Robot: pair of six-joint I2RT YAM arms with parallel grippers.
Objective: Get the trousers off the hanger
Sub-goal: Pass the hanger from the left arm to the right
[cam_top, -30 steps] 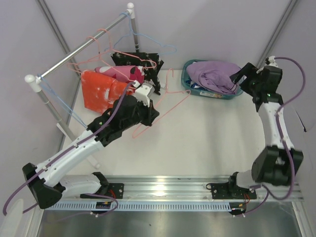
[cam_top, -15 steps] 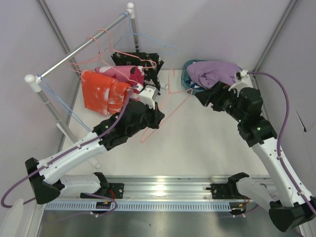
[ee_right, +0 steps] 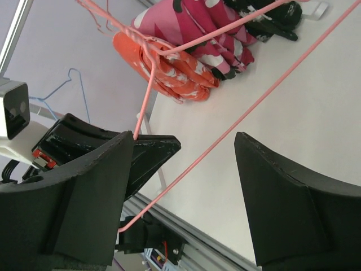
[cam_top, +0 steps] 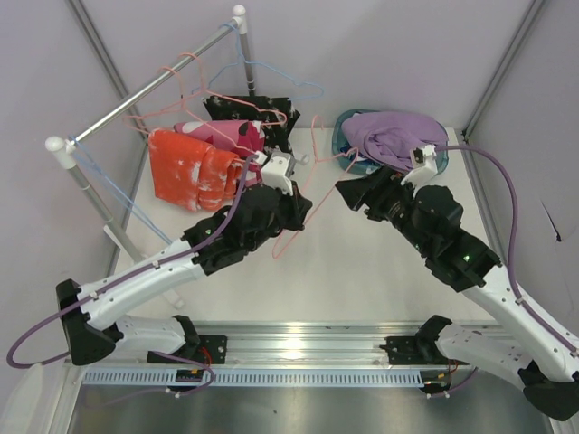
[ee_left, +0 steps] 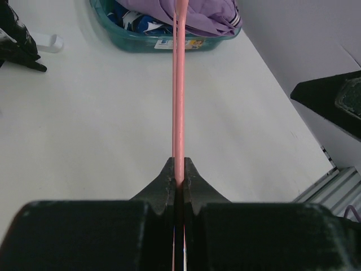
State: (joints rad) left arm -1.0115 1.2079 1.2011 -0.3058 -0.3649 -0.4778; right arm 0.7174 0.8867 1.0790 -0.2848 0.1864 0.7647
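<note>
Three pairs of trousers bunch just below the clothes rail (cam_top: 145,95). The orange pair (cam_top: 185,172) hangs toward its near end, the pink-magenta patterned pair (cam_top: 233,136) is next along, and the black speckled pair (cam_top: 237,108) lies by its far post. In the right wrist view the orange and pink-magenta pairs are draped over thin pink wire. A blue hanger (cam_top: 298,90) juts out from the far end of the rail.

Two more pairs are well to the right of the rail, in a teal basket (ee_left: 163,44) on the white table (cam_top: 362,262). The lavender pair (cam_top: 393,136) is heaped on top and spills over the rim. The blue-white-red patterned pair (ee_left: 135,20) peeks out beneath it.

Between the rail and the basket, the left gripper (ee_left: 179,172) is clenched on one pink hanger (ee_left: 179,84). Its jaws pinch the wire, which runs straight away from the fingertips toward the basket. This hanger is off the rail and tilted above the table to the right of the hanging clothes.

The right gripper (ee_right: 183,138) is on the far side of that hanger from the rail and points back toward it. Its fingers (ee_right: 293,197) are spread wide and grasp nothing. From its wrist camera the pink wire crosses the gap between them, though whether it actually lies between the fingers cannot be told.
</note>
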